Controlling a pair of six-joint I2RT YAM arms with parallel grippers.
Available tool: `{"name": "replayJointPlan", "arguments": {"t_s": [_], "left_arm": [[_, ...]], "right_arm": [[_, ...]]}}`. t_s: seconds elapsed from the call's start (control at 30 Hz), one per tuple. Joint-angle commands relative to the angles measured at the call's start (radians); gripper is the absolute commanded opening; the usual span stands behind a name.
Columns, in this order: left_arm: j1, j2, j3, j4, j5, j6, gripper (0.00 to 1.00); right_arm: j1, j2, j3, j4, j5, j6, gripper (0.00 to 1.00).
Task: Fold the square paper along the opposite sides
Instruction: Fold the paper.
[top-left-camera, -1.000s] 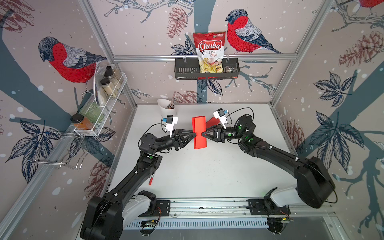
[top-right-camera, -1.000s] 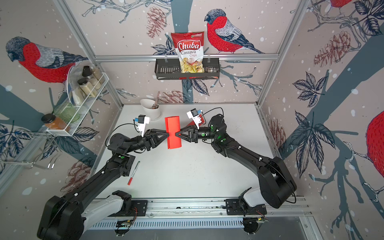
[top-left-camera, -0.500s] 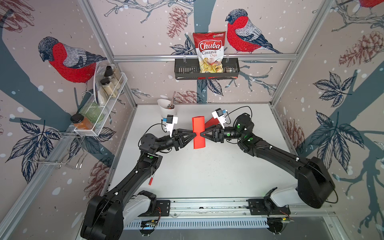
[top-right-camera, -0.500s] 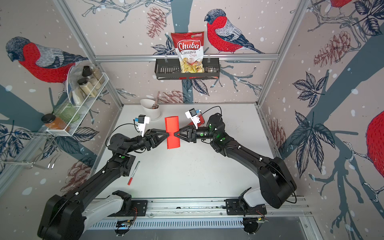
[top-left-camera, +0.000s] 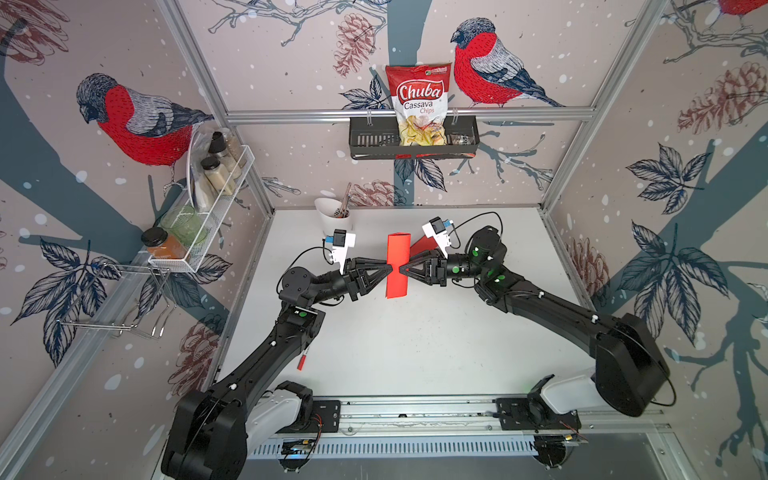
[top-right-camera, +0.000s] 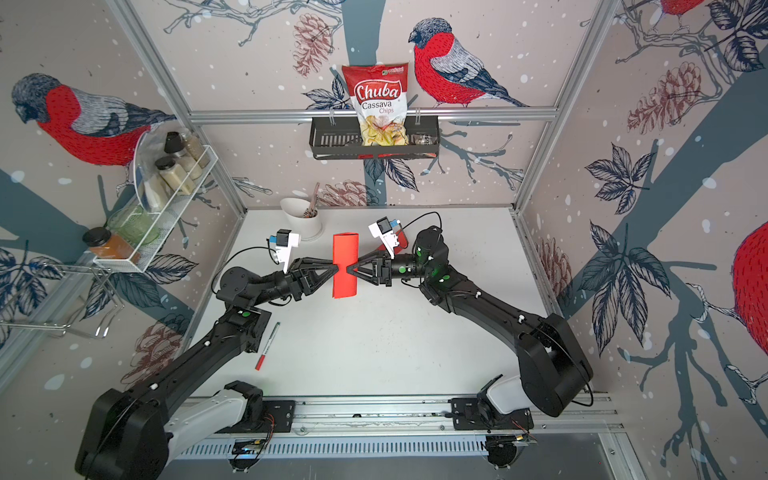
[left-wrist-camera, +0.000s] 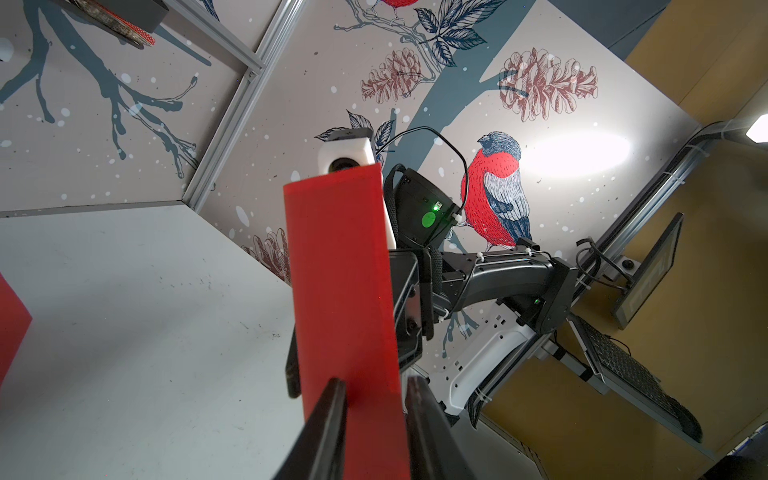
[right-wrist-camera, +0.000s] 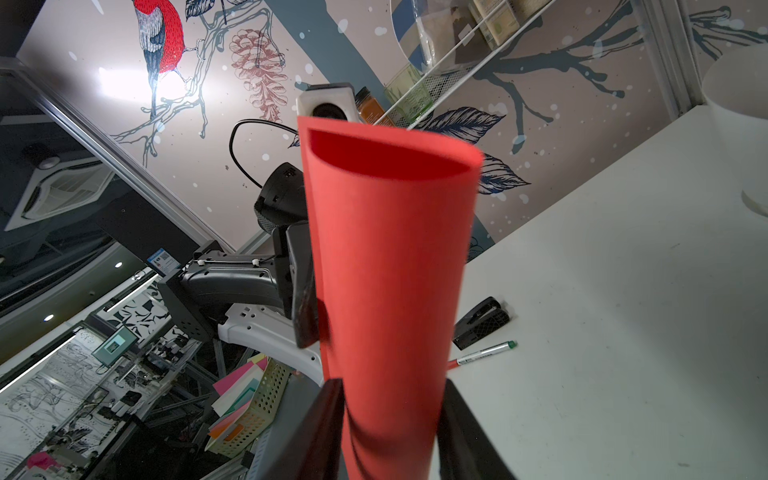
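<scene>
The red paper (top-left-camera: 397, 253) (top-right-camera: 345, 257) is bent over into a long loop and hangs above the table between both arms. My left gripper (top-left-camera: 390, 270) (top-right-camera: 336, 269) meets it from the left at mid-length. In the left wrist view its flat face (left-wrist-camera: 340, 270) runs up from between my left gripper's (left-wrist-camera: 374, 399) fingers. My right gripper (top-left-camera: 401, 270) (top-right-camera: 349, 269) meets it from the right. In the right wrist view the rounded side of the paper (right-wrist-camera: 390, 257) fills the gap of my right gripper (right-wrist-camera: 390, 399), both fingers pressing it. The loop's end gapes open.
Another red sheet (top-left-camera: 422, 245) lies on the white table (top-left-camera: 415, 353) behind my right wrist. A white cup (top-left-camera: 332, 214) stands at the back left. A red marker (top-right-camera: 266, 347) lies by my left arm. Wall racks hold jars (top-left-camera: 208, 174) and a chips bag (top-left-camera: 419, 108).
My right gripper has drifted slightly to the left. The holds look unchanged.
</scene>
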Motion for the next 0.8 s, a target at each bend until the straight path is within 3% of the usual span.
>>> {"name": "replayJointPlan", "arguments": {"t_s": [0.0,0.53,0.63,0.73,0.77], "left_arm": [[0.002,-0.001,-0.003,0.005,0.0,0.011,0.29],[-0.003,0.001,0.002,-0.032,-0.017,0.029,0.27],[-0.004,-0.001,0.003,-0.039,-0.019,0.032,0.2],[-0.004,-0.002,0.008,-0.05,-0.02,0.037,0.0],[-0.004,-0.001,0.011,-0.06,-0.02,0.042,0.0]], "right_arm": [[0.001,0.0,0.007,0.002,0.009,-0.007,0.41],[0.001,-0.002,0.002,0.014,0.02,0.006,0.41],[0.002,-0.003,0.001,0.01,0.023,0.001,0.41],[0.003,-0.004,0.001,0.003,0.027,-0.003,0.41],[0.002,-0.005,0.0,0.002,0.027,-0.004,0.41]]}}
